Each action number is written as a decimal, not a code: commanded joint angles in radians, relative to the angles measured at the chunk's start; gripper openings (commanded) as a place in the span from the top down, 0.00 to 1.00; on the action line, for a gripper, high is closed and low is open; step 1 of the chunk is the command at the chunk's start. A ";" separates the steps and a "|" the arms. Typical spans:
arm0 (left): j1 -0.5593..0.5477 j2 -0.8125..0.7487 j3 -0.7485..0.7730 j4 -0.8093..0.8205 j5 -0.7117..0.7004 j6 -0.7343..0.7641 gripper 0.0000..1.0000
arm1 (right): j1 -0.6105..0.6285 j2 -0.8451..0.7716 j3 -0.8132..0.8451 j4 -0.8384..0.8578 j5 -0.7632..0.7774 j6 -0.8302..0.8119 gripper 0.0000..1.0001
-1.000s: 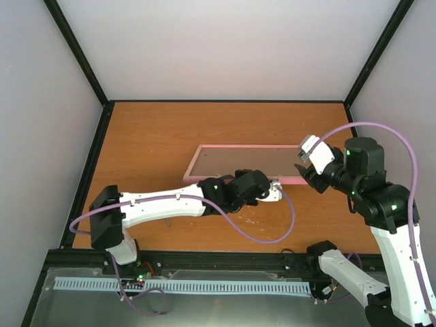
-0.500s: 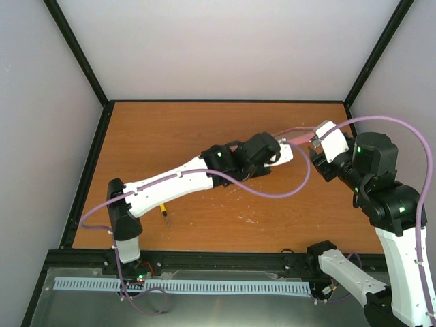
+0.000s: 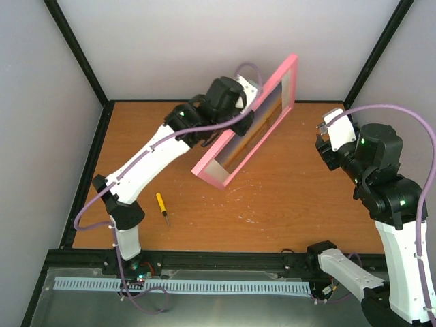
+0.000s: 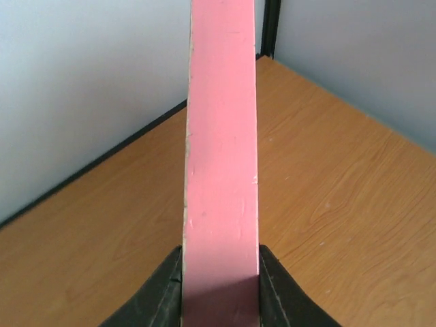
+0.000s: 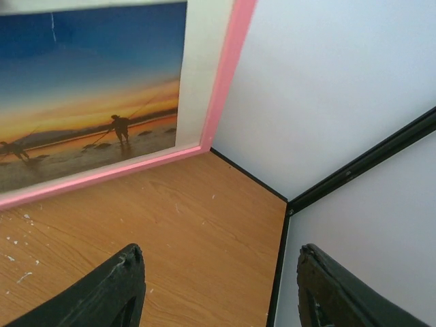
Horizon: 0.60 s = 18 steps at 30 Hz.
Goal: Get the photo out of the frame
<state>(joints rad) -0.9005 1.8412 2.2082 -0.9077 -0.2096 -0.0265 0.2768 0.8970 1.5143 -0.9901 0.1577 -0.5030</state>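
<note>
The pink frame (image 3: 291, 82) stands tilted on its long edge at the back middle of the table, one end raised toward the back wall. My left gripper (image 3: 238, 114) is shut on the frame's edge (image 4: 221, 170), with the black fingers (image 4: 160, 296) on both sides of it. The right wrist view shows the frame's front (image 5: 225, 75), with the sunset photo (image 5: 88, 102) still inside behind a white mat (image 5: 197, 61). My right gripper (image 3: 332, 138) is open and empty (image 5: 218, 289), well to the right of the frame and apart from it.
A small yellow-handled screwdriver (image 3: 162, 208) lies on the wooden table (image 3: 272, 211) at front left. Black rails edge the table, and grey walls stand close behind and at both sides. The back right corner post (image 5: 354, 170) is near my right gripper.
The left arm has lifted the frame higher and swung it toward the back. The right gripper has come away from the frame's right corner.
</note>
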 commanded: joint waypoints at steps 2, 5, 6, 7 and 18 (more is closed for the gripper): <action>0.124 -0.050 0.103 0.056 0.181 -0.334 0.99 | -0.008 -0.001 0.006 0.020 0.006 0.017 0.40; 0.217 -0.065 0.068 0.019 0.299 -0.452 0.99 | -0.007 -0.007 -0.020 0.021 -0.003 0.021 0.39; 0.249 -0.078 0.030 0.028 0.350 -0.488 0.99 | -0.007 -0.009 -0.030 0.023 -0.007 0.020 0.39; 0.280 -0.099 -0.017 0.050 0.390 -0.516 0.99 | -0.008 -0.014 -0.041 0.025 -0.011 0.020 0.40; 0.469 -0.445 -0.904 0.504 0.546 -0.731 0.99 | -0.009 -0.081 -0.249 0.081 -0.049 0.045 0.40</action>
<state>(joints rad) -0.4500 1.5173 1.4860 -0.6811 0.2337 -0.6579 0.2745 0.8433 1.3396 -0.9550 0.1368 -0.4885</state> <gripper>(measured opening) 0.215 0.602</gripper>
